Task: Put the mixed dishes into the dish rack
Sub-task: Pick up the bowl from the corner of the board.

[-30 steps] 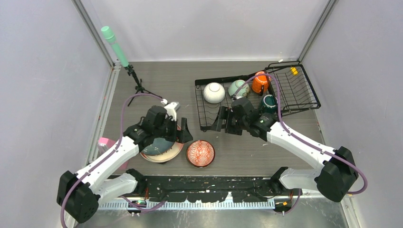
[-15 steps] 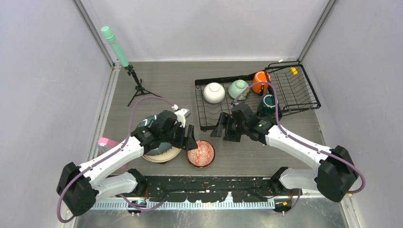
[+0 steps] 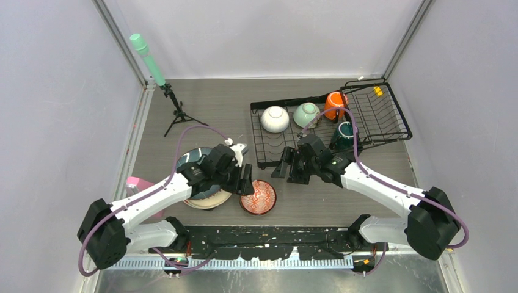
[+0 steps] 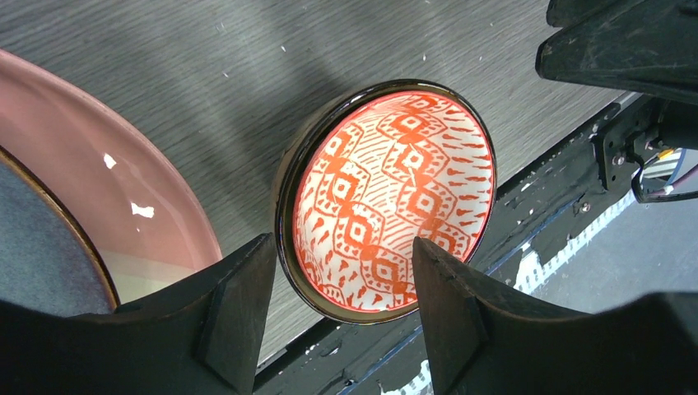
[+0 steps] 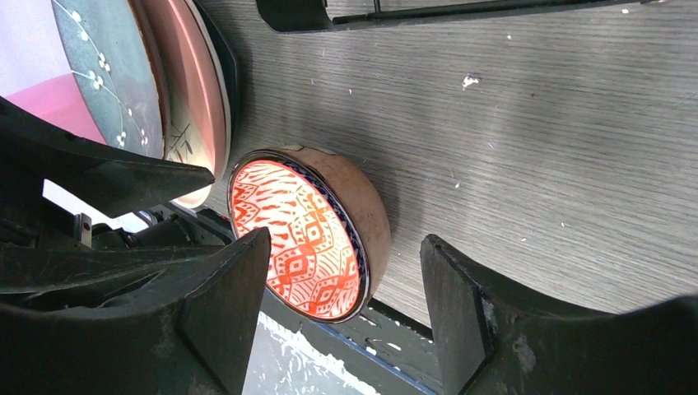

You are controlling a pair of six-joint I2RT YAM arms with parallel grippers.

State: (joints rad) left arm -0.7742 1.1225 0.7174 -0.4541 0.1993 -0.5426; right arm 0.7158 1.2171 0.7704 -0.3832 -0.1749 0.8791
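Nearest the arms, the brown bowl (image 3: 257, 197) with its red-patterned inside sits on the table (image 3: 220, 110), empty. The left gripper (image 4: 342, 243) hangs over its left rim, jaws spread and holding nothing. Just left, the pink plate (image 3: 215, 201) carries the dark teal plate (image 3: 190, 159). The right gripper (image 5: 346, 240) is beyond the bowl, jaws spread too, empty. Farther back, the dish rack (image 3: 262, 152) holds a white bowl (image 3: 275, 119) and a mint-green bowl (image 3: 305, 114) on its flat tray. An orange mug (image 3: 335, 105) and a dark teal mug (image 3: 344, 135) stand where tray meets basket. A second ago the left gripper was over the plates, and the right gripper lay closer to the rack.
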